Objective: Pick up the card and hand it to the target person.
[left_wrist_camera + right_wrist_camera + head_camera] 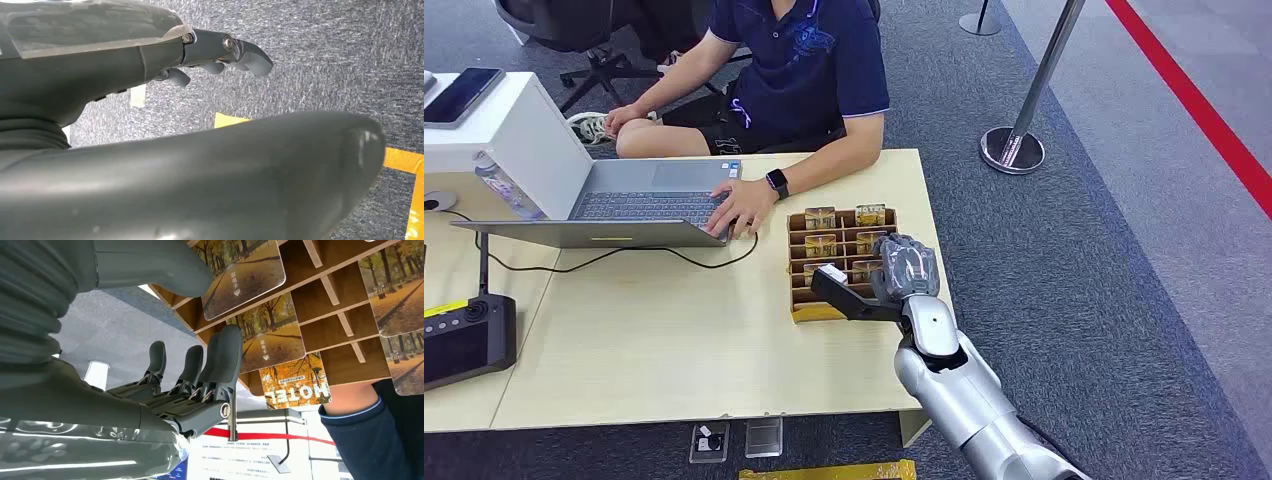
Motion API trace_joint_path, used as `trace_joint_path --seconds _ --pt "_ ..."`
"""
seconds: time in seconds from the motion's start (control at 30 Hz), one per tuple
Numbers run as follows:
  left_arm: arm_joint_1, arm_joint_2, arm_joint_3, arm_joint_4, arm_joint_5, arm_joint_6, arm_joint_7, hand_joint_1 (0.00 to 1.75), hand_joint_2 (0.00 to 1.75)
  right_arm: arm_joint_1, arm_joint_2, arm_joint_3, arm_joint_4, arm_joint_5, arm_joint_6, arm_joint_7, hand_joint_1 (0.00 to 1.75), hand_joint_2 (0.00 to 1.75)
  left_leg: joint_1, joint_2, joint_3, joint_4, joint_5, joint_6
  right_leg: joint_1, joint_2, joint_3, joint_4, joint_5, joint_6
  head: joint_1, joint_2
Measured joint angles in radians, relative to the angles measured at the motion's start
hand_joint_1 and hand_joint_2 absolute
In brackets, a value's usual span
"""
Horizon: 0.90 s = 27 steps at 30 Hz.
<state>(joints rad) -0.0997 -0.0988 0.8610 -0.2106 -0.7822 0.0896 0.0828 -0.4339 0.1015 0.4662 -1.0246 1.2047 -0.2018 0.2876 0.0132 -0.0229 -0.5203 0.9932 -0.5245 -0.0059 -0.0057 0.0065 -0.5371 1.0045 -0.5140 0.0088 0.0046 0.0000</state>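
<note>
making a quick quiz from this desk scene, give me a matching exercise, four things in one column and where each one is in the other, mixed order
Things:
1. laptop
2. card holder
3. right hand
4. smartwatch

Places:
A. on the seated person's wrist
B. over the right part of the card holder
C. open on the table, the person's hand on its keyboard
D. on the table near its right edge, cards standing in its slots

Pairs: 1-C, 2-D, 3-B, 4-A

cards (243,270): autumn-tree print | rack (800,300): brown | carpet (1064,280): grey
</note>
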Motion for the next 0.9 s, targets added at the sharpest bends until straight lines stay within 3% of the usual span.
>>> trace_joint_path --seconds 0.9 --pt "-0.011 0.0 -0.001 0.0 -0.019 -0.006 0.003 0.0 0.0 0.024 0.005 0.0 0.026 -0.009 0.019 0.0 0.96 1.75 0.0 0.0 0.001 0.0 0.0 0.0 0.0 0.0 0.0 0.0 0.0 0.0 0.0 0.0"
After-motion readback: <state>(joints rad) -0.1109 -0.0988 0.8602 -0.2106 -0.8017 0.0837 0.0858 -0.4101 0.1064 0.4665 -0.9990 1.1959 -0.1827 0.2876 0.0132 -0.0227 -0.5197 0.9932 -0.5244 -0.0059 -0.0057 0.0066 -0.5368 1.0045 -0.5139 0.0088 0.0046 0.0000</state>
